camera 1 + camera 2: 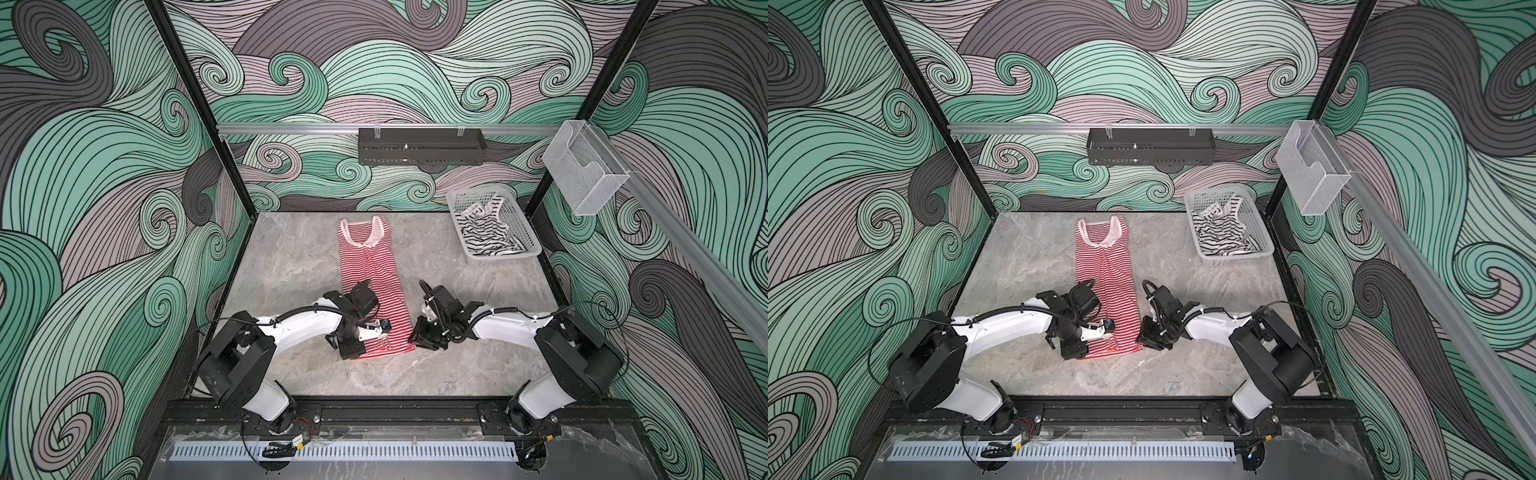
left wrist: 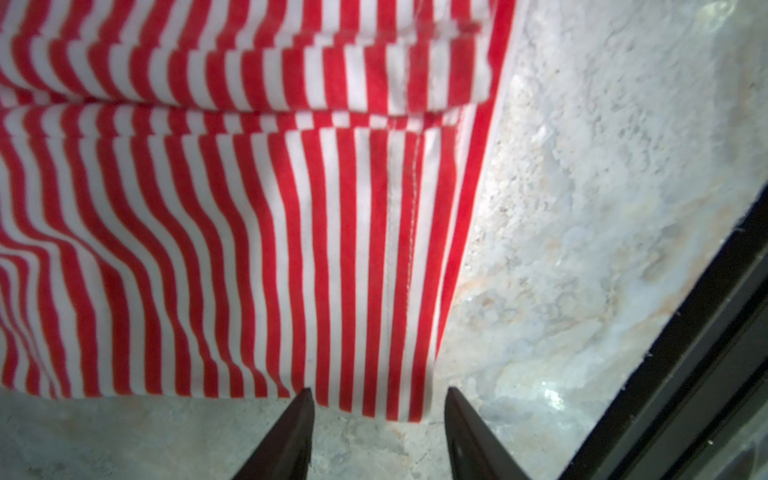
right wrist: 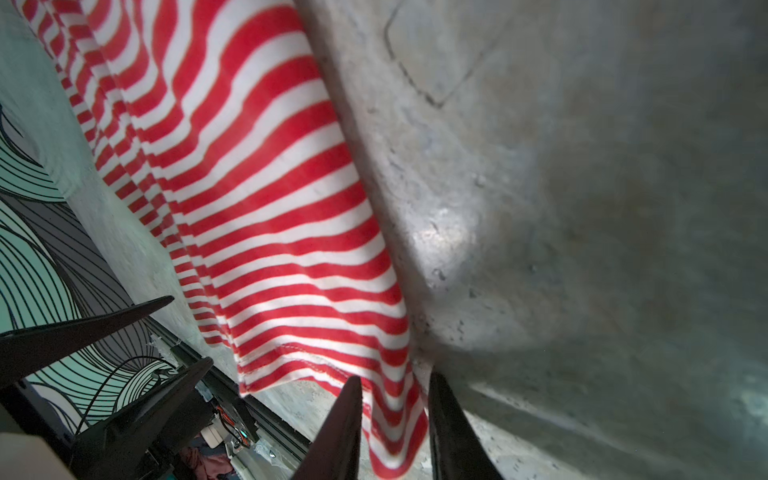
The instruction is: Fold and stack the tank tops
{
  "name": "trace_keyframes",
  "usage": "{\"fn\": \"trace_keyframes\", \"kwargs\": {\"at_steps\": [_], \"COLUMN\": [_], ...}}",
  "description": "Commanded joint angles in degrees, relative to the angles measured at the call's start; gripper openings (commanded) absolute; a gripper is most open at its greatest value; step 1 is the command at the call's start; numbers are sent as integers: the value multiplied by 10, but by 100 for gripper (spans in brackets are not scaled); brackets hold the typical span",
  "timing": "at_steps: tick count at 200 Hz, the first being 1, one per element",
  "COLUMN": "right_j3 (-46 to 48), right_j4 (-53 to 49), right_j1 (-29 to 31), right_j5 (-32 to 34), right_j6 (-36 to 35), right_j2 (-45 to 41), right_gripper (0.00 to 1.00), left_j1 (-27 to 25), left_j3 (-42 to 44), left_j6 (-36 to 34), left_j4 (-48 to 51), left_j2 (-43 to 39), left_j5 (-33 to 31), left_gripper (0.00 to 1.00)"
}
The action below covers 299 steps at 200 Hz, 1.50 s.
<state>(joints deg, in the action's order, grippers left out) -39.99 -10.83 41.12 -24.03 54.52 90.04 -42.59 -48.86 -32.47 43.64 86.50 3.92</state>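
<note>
The red-and-white tank top (image 1: pixel 374 282) (image 1: pixel 1106 282) lies as a long narrow strip down the middle of the grey table, straps at the far end. My left gripper (image 1: pixel 354 353) (image 2: pixel 378 392) is open at the near left hem corner, with the cloth's edge (image 2: pixel 249 228) between its tips. My right gripper (image 1: pixel 417 338) (image 3: pixel 395 376) is at the near right hem corner. Its jaws stand apart with a hanging corner of the cloth (image 3: pixel 270 228) between them. The black-striped white tank top (image 1: pixel 486 232) (image 1: pixel 1221 232) lies crumpled in the basket.
The white perforated basket (image 1: pixel 498 259) (image 1: pixel 1237 257) stands at the table's back right corner. A black tray (image 1: pixel 422 145) hangs on the back rail and a clear plastic holder (image 1: pixel 586 166) on the right rail. A black rail (image 1: pixel 395 405) runs along the table's near edge.
</note>
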Motion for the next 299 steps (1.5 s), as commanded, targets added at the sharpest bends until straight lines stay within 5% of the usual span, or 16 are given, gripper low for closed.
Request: {"fn": "trace_keyframes", "kwargs": {"at_steps": [1,68,107,138,216,247,299], "right_j3": [20,21,29,26,-5,-90,-245], "right_j4": [-15,4,6,-4,-154,-217,-254], "right_j1": [11,25,25,24,24,14,-50], "right_j5": [17,16,19,23,30,34,-9], "right_j6": [20,30,35,32,8,-21,-85], "right_j2": [0,21,16,5,-135,-149,-90], "right_gripper": [30,27,22,7,0,0,0], "left_j1": [-9,-16,-21,-24,-57,-52,62], "left_j3": [7,12,8,-2,-77,-120,-213], "left_j6": [8,2,-1,3,-14,-19,-78], "left_j4": [-11,-7,4,19,175,204,219], "left_j2": [11,55,62,53,4,-34,-31], "left_j5": [12,-10,2,9,126,98,74], "left_gripper": [54,50,18,6,1,0,0]}}
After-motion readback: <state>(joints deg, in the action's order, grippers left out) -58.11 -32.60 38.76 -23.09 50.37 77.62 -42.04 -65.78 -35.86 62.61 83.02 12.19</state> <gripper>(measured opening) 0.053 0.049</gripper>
